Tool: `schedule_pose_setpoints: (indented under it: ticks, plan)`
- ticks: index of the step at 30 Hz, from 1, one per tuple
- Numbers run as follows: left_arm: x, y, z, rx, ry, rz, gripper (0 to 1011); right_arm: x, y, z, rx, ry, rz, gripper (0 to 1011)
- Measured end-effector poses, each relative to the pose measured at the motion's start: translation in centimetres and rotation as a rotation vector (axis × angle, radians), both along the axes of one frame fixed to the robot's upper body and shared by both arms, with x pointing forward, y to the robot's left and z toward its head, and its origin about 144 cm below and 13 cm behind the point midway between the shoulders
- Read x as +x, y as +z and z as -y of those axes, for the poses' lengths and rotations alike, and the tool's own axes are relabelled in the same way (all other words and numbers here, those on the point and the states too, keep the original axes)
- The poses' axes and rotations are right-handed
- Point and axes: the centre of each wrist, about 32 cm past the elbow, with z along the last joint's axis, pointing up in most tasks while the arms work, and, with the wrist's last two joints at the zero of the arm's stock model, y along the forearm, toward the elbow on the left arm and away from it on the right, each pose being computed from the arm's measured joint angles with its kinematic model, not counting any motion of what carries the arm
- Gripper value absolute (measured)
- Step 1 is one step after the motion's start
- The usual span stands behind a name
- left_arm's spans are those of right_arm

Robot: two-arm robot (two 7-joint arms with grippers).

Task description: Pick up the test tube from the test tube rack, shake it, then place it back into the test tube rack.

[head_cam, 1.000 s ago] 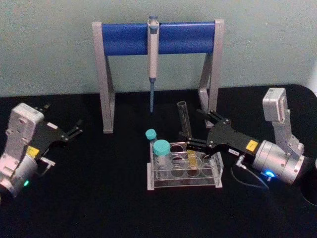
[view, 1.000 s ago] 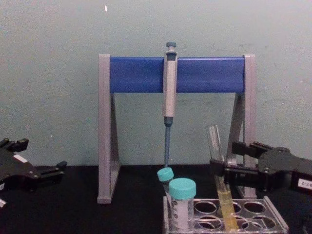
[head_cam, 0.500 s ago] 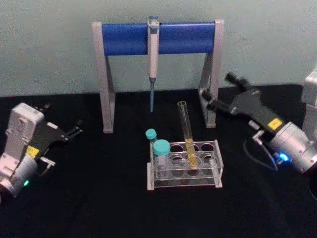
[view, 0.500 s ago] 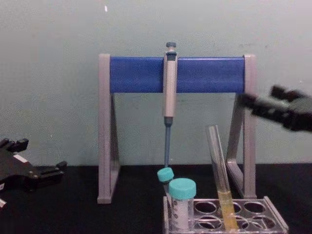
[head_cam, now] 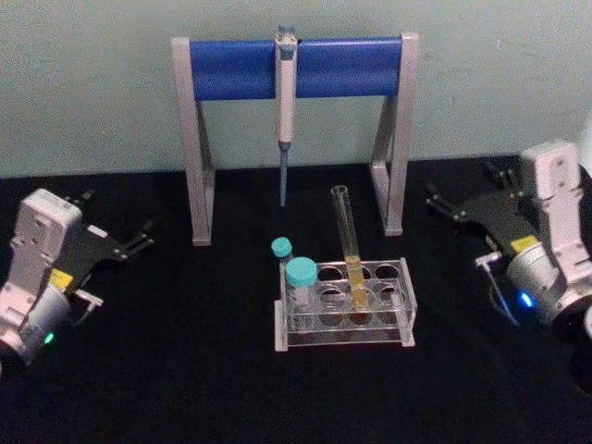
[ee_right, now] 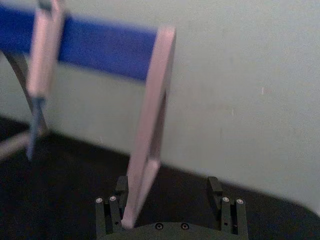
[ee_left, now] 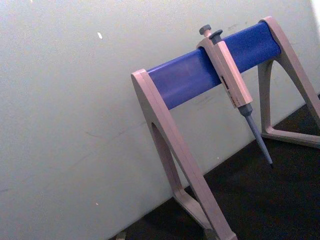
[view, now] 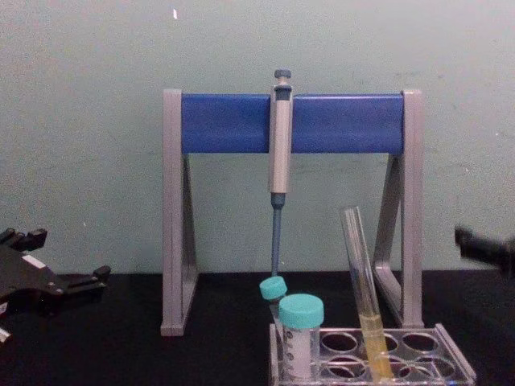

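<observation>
Standing tilted in the test tube rack [head_cam: 344,305], the test tube [head_cam: 349,245] is free. Right gripper [head_cam: 467,198] sits far right, fingers apart; left gripper [head_cam: 118,239] parked left, apart too.

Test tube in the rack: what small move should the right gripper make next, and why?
Probably none beyond parking at the right: the test tube stands leaning in the test tube rack, and the right gripper is open, well clear of it.

Clear glass test tube [head_cam: 347,242] stands in glossy clear plastic test tube rack [head_cam: 344,331] on matt black table [head_cam: 185,370].
</observation>
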Motion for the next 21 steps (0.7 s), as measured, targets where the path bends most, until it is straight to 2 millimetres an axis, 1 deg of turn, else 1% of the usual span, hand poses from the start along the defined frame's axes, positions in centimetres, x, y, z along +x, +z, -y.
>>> schedule_pose_setpoints:
  ticks: [6, 8, 21]
  plan:
    - [0.0, 0.0, 0.0, 0.000, 0.000, 0.000, 1001, -0.4, -1.5, -0.4, -0.046, -0.029, -0.084, 1000]
    - [0.0, 0.0, 0.0, 0.000, 0.000, 0.000, 1002, -0.5, -1.7, -0.5, -0.046, -0.030, -0.095, 1000]
    - [0.0, 0.0, 0.0, 0.000, 0.000, 0.000, 1001, -0.5, -1.8, -0.5, -0.049, -0.032, -0.101, 1000]
